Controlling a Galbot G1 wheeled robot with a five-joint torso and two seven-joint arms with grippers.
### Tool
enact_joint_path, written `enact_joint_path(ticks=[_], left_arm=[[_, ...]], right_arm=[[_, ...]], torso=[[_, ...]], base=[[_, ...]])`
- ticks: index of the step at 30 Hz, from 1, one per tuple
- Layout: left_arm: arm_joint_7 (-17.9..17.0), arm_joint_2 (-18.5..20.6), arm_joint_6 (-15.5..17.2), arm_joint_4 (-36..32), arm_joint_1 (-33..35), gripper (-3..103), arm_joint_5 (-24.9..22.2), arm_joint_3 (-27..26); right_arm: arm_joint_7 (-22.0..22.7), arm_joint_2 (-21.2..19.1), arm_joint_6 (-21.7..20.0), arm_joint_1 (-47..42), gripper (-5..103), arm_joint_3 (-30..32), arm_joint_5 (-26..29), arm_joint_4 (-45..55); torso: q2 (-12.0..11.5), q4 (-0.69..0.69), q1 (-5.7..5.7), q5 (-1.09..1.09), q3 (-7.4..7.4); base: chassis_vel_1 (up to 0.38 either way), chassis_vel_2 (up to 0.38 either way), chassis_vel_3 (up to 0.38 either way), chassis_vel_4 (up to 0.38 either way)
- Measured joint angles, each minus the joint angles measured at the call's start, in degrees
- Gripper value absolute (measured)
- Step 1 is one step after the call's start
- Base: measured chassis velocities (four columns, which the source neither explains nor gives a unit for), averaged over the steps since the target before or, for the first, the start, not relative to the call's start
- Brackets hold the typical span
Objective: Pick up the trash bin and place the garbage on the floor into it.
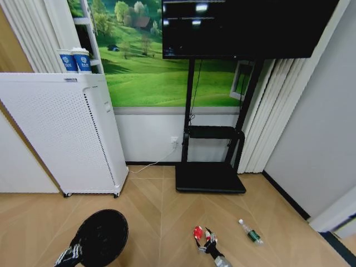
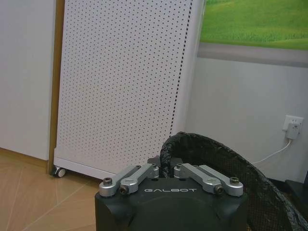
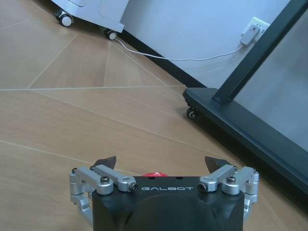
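Observation:
The black wire-mesh trash bin hangs low at my left, tilted so that its opening faces the camera. My left gripper is shut on its rim; in the left wrist view the fingers pinch the rim with the mesh wall beside them. On the floor lies a red-and-white piece of garbage. My right gripper is right over it and open. In the right wrist view a red sliver of garbage shows between the spread fingertips. A small clear bottle with a green label lies to the right.
A tall white perforated appliance on castors stands at the back left, with blue-and-white cups on top. A black TV stand stands against the wall at centre, and a white cable runs to the outlet. Bare parquet lies between them.

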Motion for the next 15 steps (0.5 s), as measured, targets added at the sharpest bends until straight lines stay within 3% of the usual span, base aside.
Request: enact_joint_path(ticks=[5, 15], left_arm=[[0.6, -0.13, -0.38, 0.07, 0.47, 8, -0.3, -0.18], [1.01, -0.45, -0.74, 0.19, 0.81, 8, -0.45, -0.33]], right_arm=[[2.18, 2.9, -1.69, 0.21, 100, -1.26, -1.77, -1.86], [2.36, 6.55, -2.45, 2.79, 100, -1.78, -1.79, -6.8]], torso=[[0.0, 0.01, 0.0, 0.0, 0.0], [0.0, 0.02, 0.0, -0.01, 0.0]], base=[[0.0, 0.0, 0.0, 0.0], [0.0, 0.0, 0.0, 0.0]])
